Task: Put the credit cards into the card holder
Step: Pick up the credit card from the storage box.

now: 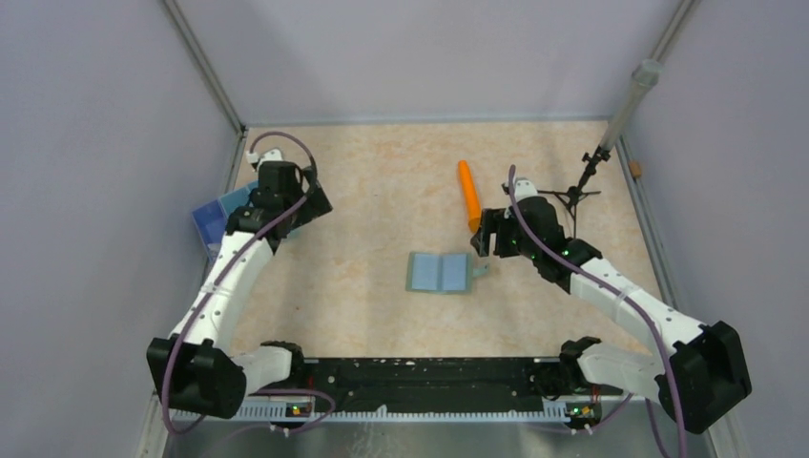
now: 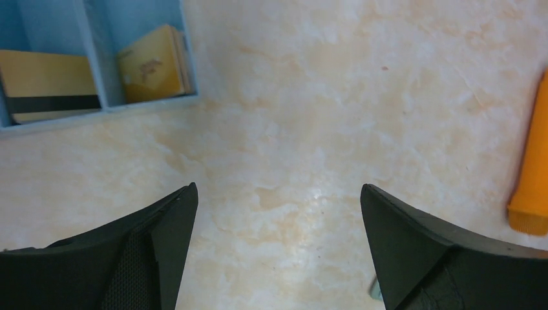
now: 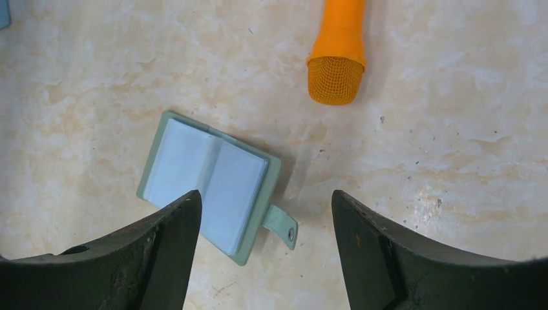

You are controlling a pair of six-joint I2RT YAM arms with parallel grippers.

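Observation:
The card holder (image 1: pixel 440 273) lies open and flat in the middle of the table, pale blue inside, its strap with the stud (image 3: pixel 282 224) pointing right. My right gripper (image 3: pixel 265 200) hovers open just right of the card holder (image 3: pixel 210 182), nothing between its fingers. The credit cards (image 2: pixel 155 64) stand in a blue tray (image 2: pixel 90 58) at the far left; one card (image 2: pixel 48 87) shows a dark stripe. My left gripper (image 2: pixel 278 190) is wide open over bare table beside that tray (image 1: pixel 217 215), holding nothing.
An orange cylinder (image 1: pixel 468 194) lies just beyond the card holder, close to my right gripper (image 1: pixel 487 239); its mesh end (image 3: pixel 335 79) faces the wrist camera. A small black stand (image 1: pixel 577 191) is at the back right. Walls enclose the table on three sides.

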